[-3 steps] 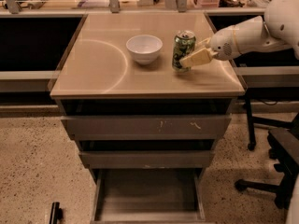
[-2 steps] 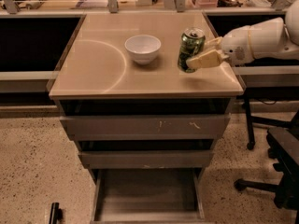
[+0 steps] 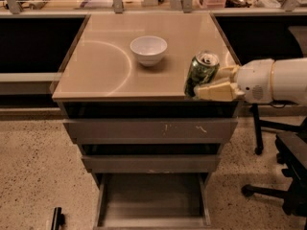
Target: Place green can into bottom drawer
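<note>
While one green can (image 3: pixel 201 72) leans over the front right corner of the bench (image 3: pixel 108 66), the single gripper (image 3: pixel 209 83) has it clamped from the right. Its two cream fingers (image 3: pixel 216 92) are closed against the can's sides, one across the near side low down and the other behind it. The can is tilted, with its silver top and pull-tab tipped up and toward the right. Its base sits right at the bench's front edge, and I cannot tell whether it touches the surface. One white arm (image 3: pixel 276 80) reaches in from the right edge of the view at bench height.

One white bowl (image 3: pixel 148 49) stands upright on the bench, back and to the left of the can and well apart from it. Nothing can be seen inside it.

Below the top are three drawers. The upper drawer (image 3: pixel 151 130) shows a scuffed flat front and the middle drawer (image 3: pixel 151 163) a plain flat front. The bottom drawer (image 3: pixel 152 200) is pulled out toward the camera, its plain grey floor showing between thin side walls. The can is high above it and to the right.

On the speckled floor (image 3: pixel 33 176), black chair legs (image 3: pixel 268 190) on castors stand to the right of the cabinet, and one small dark object (image 3: pixel 57 218) lies at the lower left.
</note>
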Motion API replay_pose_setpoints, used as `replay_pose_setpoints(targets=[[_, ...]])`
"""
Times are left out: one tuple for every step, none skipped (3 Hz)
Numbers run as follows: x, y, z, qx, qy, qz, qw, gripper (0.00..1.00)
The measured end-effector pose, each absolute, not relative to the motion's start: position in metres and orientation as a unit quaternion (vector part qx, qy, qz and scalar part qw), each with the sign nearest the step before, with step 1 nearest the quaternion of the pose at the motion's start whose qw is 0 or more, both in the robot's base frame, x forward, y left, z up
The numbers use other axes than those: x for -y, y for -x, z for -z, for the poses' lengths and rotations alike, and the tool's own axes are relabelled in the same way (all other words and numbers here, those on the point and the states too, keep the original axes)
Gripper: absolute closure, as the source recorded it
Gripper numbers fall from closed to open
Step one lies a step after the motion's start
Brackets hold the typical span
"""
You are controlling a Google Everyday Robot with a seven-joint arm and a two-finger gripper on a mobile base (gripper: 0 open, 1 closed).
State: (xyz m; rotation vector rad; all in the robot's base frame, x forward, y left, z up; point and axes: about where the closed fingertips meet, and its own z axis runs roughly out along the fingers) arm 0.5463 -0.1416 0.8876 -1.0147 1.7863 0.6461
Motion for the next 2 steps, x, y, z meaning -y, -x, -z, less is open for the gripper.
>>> replay_pose_setpoints(targets=[[0.1398, -0.5313, -0.8636, -0.740, 0.411, -0.274, 0.456, 1.00], [0.1369, -0.5315, -0.8645, -0.741, 0.415, -0.270, 0.454, 1.00]])
